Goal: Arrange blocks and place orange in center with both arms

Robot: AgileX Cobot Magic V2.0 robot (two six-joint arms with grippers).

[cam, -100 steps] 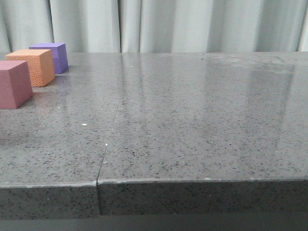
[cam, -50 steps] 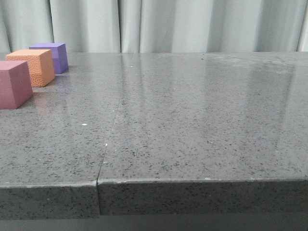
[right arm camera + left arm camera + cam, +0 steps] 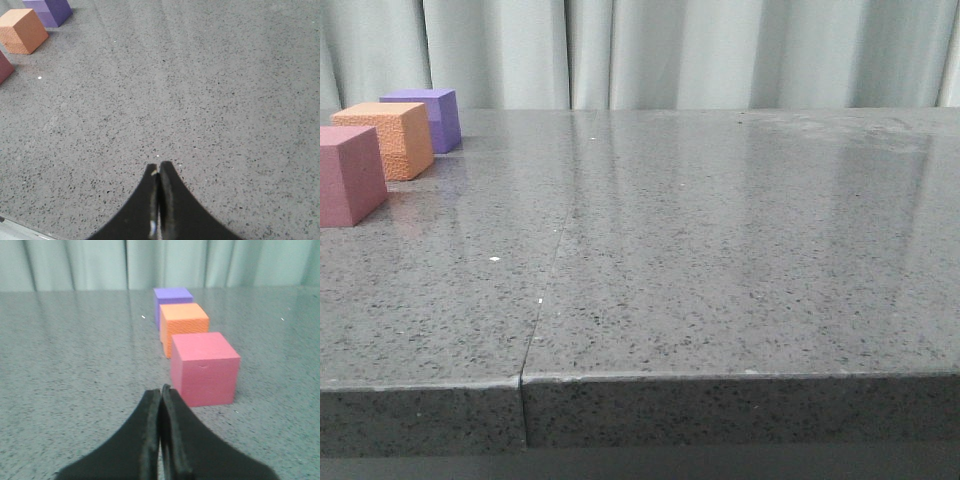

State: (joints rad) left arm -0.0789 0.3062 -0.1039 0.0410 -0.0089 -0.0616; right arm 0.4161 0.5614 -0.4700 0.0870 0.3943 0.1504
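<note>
Three foam cubes stand in a row at the far left of the grey table: the pink-red cube [image 3: 350,173] nearest, the orange cube [image 3: 390,138] in the middle, the purple cube [image 3: 428,118] farthest. No gripper shows in the front view. In the left wrist view my left gripper [image 3: 161,390] is shut and empty, just short of the pink-red cube [image 3: 204,367], with the orange cube [image 3: 183,327] and purple cube [image 3: 172,299] behind it. My right gripper [image 3: 160,167] is shut and empty over bare table, far from the orange cube [image 3: 22,31] and purple cube [image 3: 49,10].
The speckled grey table [image 3: 720,250] has a seam [image 3: 545,300] running from its front edge toward the back. A pale curtain [image 3: 670,50] hangs behind it. The table's near edge shows in a corner of the right wrist view [image 3: 20,227].
A faint shadow on the table in front of the pink-red cube has gone since the oldest frame. The cubes have not moved.
</note>
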